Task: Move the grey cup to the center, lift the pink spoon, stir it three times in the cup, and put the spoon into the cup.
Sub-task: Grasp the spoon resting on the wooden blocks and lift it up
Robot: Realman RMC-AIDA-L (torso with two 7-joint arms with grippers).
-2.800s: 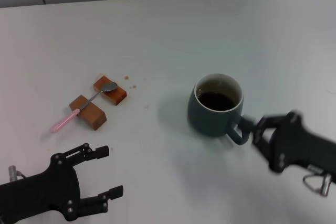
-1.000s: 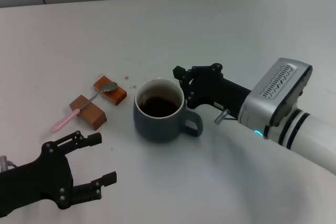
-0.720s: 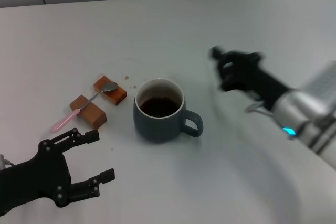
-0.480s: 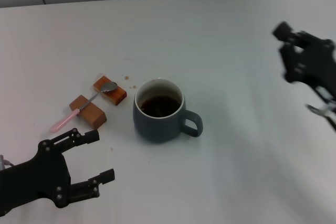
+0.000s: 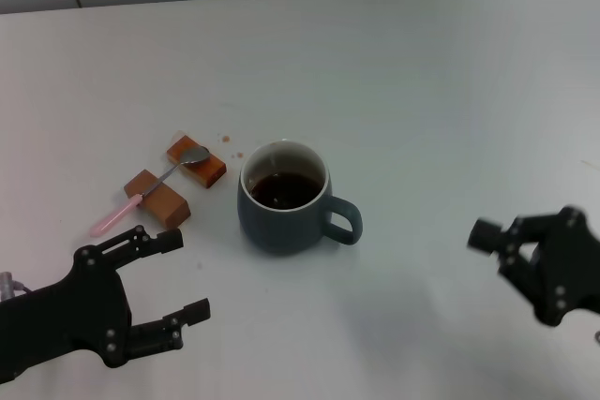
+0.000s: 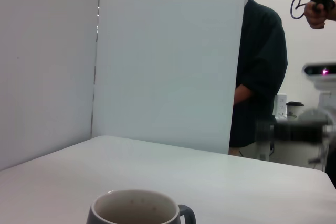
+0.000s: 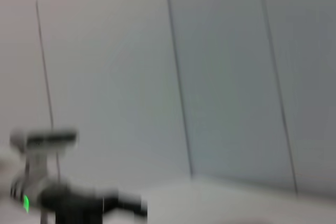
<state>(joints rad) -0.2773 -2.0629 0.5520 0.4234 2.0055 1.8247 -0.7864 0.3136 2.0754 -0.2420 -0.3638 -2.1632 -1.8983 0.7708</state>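
Your left gripper (image 5: pixel 173 278) hangs open, empty, near the table's front edge; one pink spoon (image 5: pixel 150 190) bridges two wooden blocks (image 5: pixel 157 200); one grey cup (image 5: pixel 286 199) stands mid-table; bare tabletop (image 5: pixel 450 100) separates it from your right gripper (image 5: pixel 502 245), whose fingers are shut.

Both grippers are matte black, built from flat, angular linkage plates. The left gripper (image 5: pixel 164 278) has two slim fingers (image 5: pixel 155 243) with blocky tips, small pale screw heads dotted along its plates, and a bit of silver metal fitting at its near edge. The right gripper (image 5: pixel 497 248) shows the same black plates with round pivot screws and a squarish fingertip block, its outline smeared.
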